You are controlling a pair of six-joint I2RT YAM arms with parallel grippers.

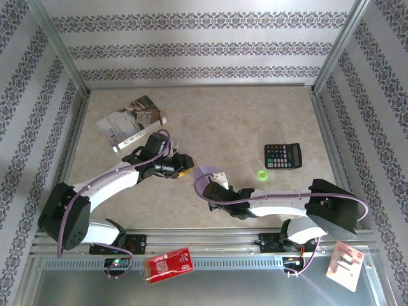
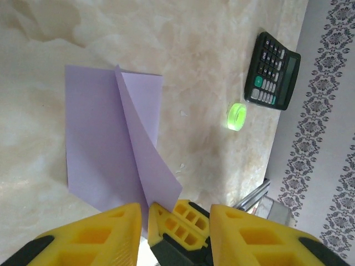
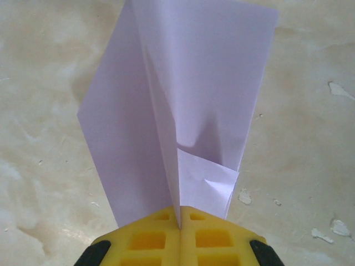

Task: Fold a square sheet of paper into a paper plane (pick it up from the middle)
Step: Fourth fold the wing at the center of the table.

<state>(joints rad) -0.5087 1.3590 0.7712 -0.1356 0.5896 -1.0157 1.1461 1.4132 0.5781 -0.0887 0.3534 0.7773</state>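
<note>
Right wrist view is showing the right end effector (image 3: 180, 220) clamping the raised centre crease of the square sheet of paper (image 3: 166, 100), which is lying half-folded on the bench (image 3: 310, 138). Left wrist view is adding the left end effector (image 2: 145, 221), partly open and clear of the flap. An early fold seems to be under way, calling next for pressing that flap flat.

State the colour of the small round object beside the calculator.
Bright green. The round object shows best in the left wrist view, lying near the black calculator.
</note>
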